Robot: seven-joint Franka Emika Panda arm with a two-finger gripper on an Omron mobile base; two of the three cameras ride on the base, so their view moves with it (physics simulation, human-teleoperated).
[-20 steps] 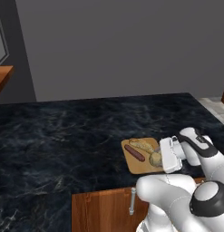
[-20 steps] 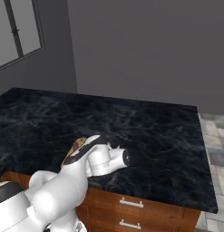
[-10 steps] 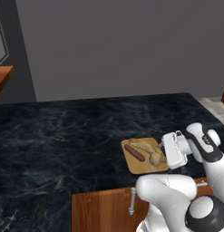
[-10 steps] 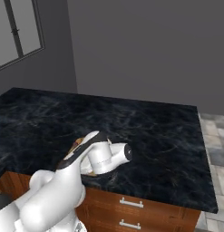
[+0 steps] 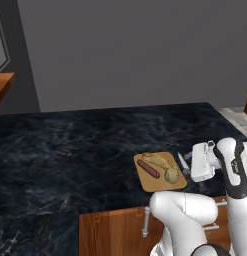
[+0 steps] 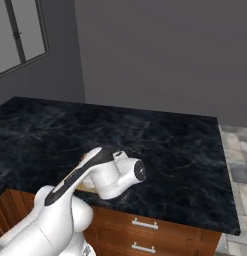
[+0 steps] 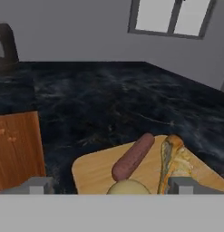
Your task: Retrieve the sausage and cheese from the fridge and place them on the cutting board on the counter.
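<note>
The gripper (image 5: 185, 163) hangs with its jaws spread wide and empty, just beside the right edge of the cutting board (image 5: 145, 179). The cheese (image 5: 171, 175) lies nearest the fingertips; beyond it the sausage (image 5: 148, 168) runs diagonally across the board beside a crusty bread piece (image 5: 157, 160). The board rests near the front edge of the black counter (image 5: 70, 150), before a grey wall (image 5: 130, 50).

We find the counter (image 5: 70, 150) bare and open to passage left of and behind the cutting board (image 5: 145, 181). On the board, the sausage (image 5: 148, 169), cheese (image 5: 171, 175) and a crusty bread piece (image 5: 156, 159) crowd its surface, leaving only its near left corner free.
</note>
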